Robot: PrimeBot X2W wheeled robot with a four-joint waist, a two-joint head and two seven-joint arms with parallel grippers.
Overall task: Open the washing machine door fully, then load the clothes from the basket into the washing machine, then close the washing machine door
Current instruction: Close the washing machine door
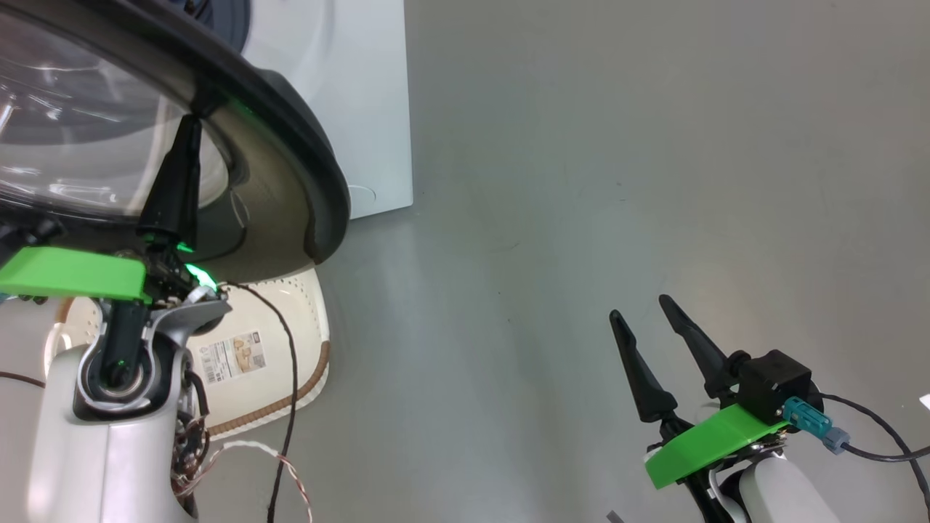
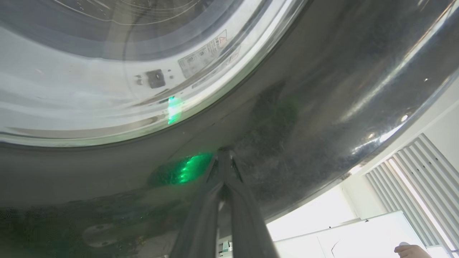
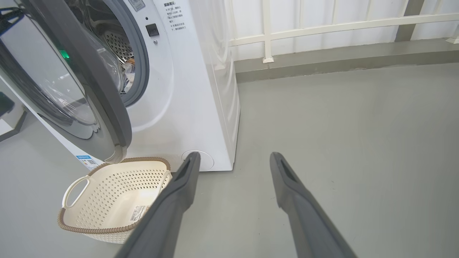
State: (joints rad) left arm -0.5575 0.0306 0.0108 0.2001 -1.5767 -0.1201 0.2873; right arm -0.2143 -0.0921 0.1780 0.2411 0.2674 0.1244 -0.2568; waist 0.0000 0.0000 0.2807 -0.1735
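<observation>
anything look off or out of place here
Nothing spilled or damaged. The empty basket stands right under the lower edge of the partly open washing machine door; whether they touch is unclear.

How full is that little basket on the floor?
Empty. In the right wrist view the basket holds nothing: bare perforated walls, bare bottom, just a label sticker.

Grey floor [image 3: 340, 118], white railing [image 3: 322, 27], perhaps blinds [image 2: 412, 172]

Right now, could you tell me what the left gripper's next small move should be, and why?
Probably push the door shut: the basket is empty, fabric shows in the drum, and the shut left gripper touches the half-open door's outer face.
</observation>
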